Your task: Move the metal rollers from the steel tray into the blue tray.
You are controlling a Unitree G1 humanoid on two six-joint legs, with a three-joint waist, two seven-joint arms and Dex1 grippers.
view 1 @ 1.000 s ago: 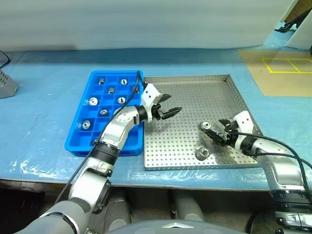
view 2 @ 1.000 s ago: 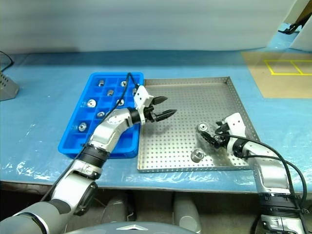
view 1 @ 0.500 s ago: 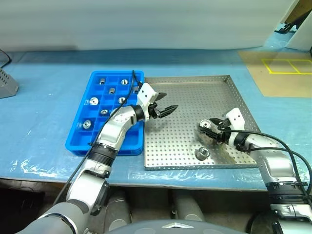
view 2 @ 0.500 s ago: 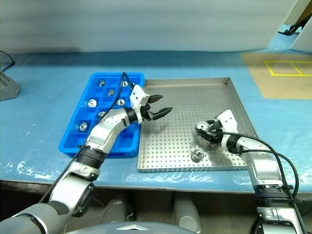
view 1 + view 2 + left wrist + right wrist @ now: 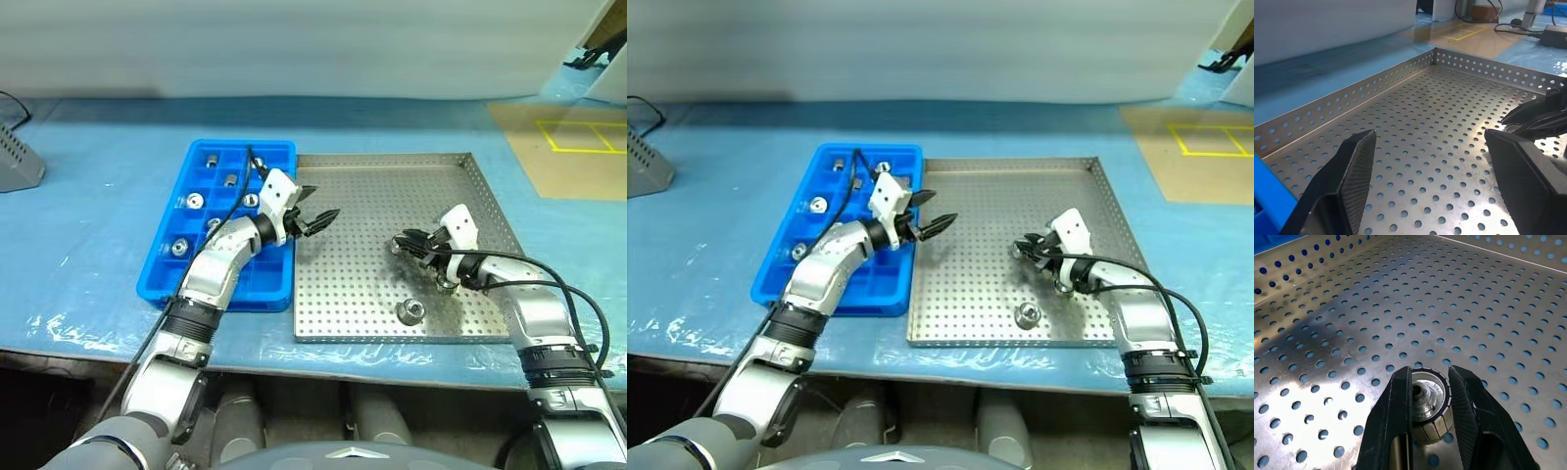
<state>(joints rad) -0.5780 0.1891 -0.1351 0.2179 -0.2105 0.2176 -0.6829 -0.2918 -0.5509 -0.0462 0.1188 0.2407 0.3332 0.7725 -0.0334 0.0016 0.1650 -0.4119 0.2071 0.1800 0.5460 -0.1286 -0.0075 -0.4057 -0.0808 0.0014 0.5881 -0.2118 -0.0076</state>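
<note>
The steel tray [image 5: 392,186] lies beside the blue tray [image 5: 167,269], which holds several metal rollers [image 5: 195,201] in its compartments. My right gripper [image 5: 402,241] is low over the steel tray's right half, shut on one roller [image 5: 1426,404] that stands between its fingers [image 5: 1398,421] on the perforated floor. Another roller [image 5: 409,311] lies loose near the tray's front rim. Over the steel tray's left edge, next to the blue tray, my left gripper [image 5: 323,202] hovers open and holds nothing; its fingers [image 5: 1354,171] stand wide apart above the holes.
Blue plastic sheeting [image 5: 88,127] covers the table. A grey device [image 5: 20,162] sits at the far left. A brown mat with yellow tape lines [image 5: 578,147] lies at the back right.
My right gripper has gone from open to shut on the roller, moving a little left. My left gripper has drifted left toward the blue tray, still open.
</note>
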